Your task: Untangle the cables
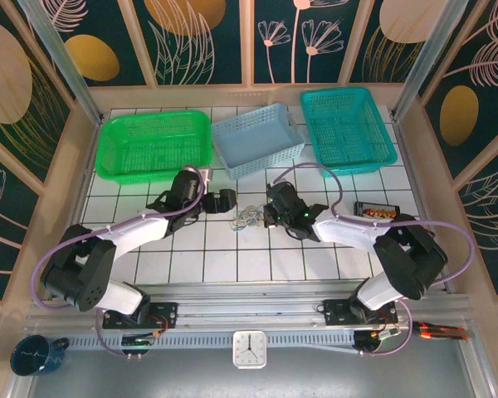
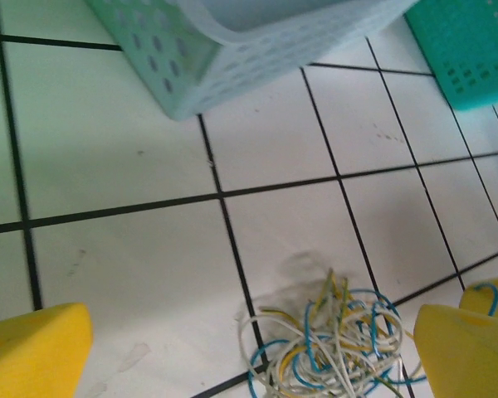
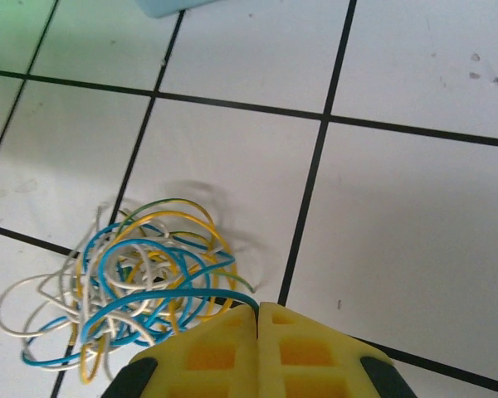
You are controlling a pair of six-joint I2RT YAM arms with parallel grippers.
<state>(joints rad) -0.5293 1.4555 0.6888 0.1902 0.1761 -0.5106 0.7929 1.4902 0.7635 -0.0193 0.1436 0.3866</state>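
Cables: the cables form one loose knot of thin blue, yellow and white wires. They lie on the white tiled table, across a black grout line near mid-table.
Condition of knot: the loops overlap closely. White strands spread widest on the side away from the right gripper, and none lies apart from the rest.
Right gripper: the right gripper sits at the edge of the knot with its yellow fingers pressed together. One blue strand runs into the seam at the tips and is pinched there.
Left gripper: the left gripper is held higher than the right one, on the opposite side of the knot. Its fingers are spread wide and hold nothing. The knot lies ahead of the gap, nearer one finger than the other, and neither finger touches it.
Obstruction: in the right wrist view, the closed fingers cover the near rim of the knot.
Nearest neighbour: the pale blue basket stands just beyond the knot, towards the back wall. One corner points at the knot, and it is not in contact.
Flanking baskets: a green basket and a teal basket stand either side of the blue one, touching or almost touching it.
Further items: a small dark packet lies on the tiles beside the right arm, well apart from the knot.
Hoses: the lilac hoses arch over both arms, above the table.
Front rail: a clock sits at the centre and a blue mug at the left end.
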